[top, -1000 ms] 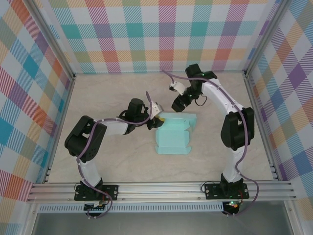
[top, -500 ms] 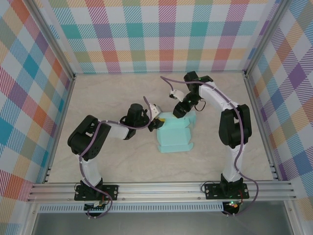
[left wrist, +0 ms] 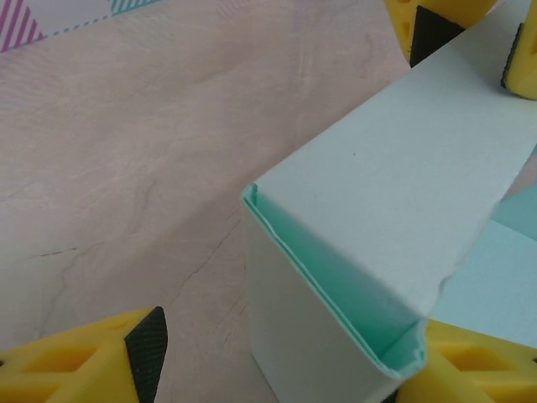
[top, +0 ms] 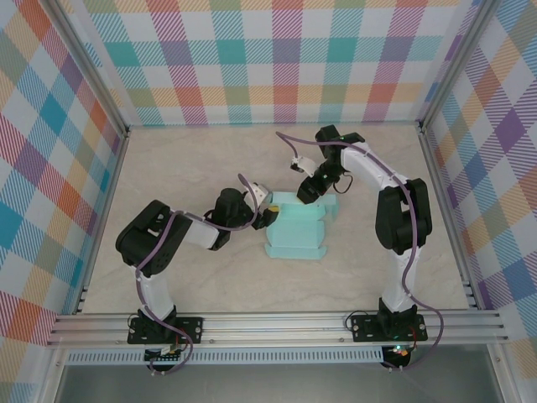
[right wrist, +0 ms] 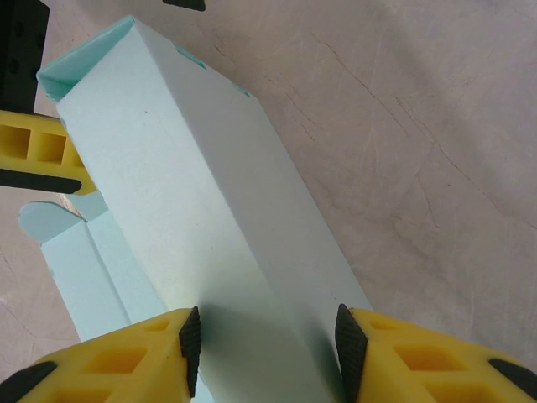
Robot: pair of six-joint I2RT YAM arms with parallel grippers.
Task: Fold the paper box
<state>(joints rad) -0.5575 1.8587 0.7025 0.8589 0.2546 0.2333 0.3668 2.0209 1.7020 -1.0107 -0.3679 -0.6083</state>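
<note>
The paper box point(top: 295, 228) is pale mint card, partly folded, lying mid-table. Its raised back wall point(right wrist: 193, 193) runs between my two grippers. My left gripper point(top: 267, 210) is at the box's left end, open. In the left wrist view the box corner point(left wrist: 336, 277) rests against the right-hand finger, while the left pad point(left wrist: 147, 353) stands well apart from it. My right gripper point(top: 312, 191) sits over the box's back edge. Its pads point(right wrist: 190, 344) press both sides of the raised wall, so the right gripper point(right wrist: 268, 346) is shut on it.
The pale marble-look table top point(top: 168, 168) is boxed in by checkered walls point(top: 268, 59) at the back and sides. An aluminium rail point(top: 277, 323) runs along the front edge. The right gripper's yellow fingers point(left wrist: 419, 25) show at the top of the left wrist view.
My left gripper has let go and opened at the box's left end. My right gripper came down onto the box's back wall and narrowed onto it. The box shifted slightly left.
</note>
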